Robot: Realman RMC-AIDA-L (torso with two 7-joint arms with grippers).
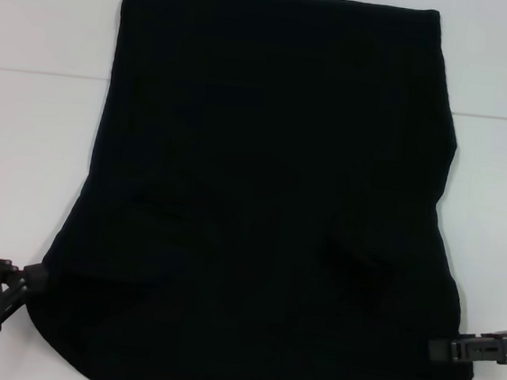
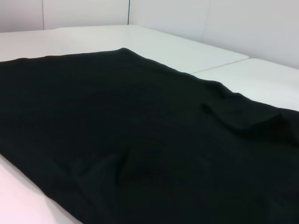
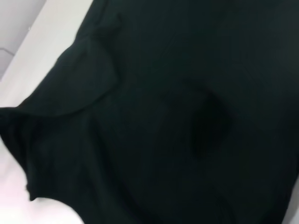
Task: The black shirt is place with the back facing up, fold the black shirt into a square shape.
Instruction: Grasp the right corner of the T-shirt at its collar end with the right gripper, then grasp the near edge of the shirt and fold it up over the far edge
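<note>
Large soft plain-black fabric shirt (image 1: 266, 200) lies spread on white table (image 1: 33, 131), hem end far, wider end near robot's body. No lettering showing. Sleeves appear tucked in already, sides running roughly straight; one raised crease near-right of centre.

Risks:
- Cloth wider near than far, so a lengthwise fold from here likely comes out skewed, not square.
- If L and R lift unevenly, or one slips off its corner, fabric will drag and bunch; the existing crease could get trapped in the fold.
- Near edge hangs close to table edge; a tug toward the body may pull it off.

Pose: left gripper (image 1: 31, 280) low at near-left corner, tips touching shirt edge. Right gripper (image 1: 441, 349) low at near-right edge, arm reaching in sideways. Jaws: left shut, can't tell whether pinching cloth, black on black; right spread open. Wrist views show mostly fabric.
</note>
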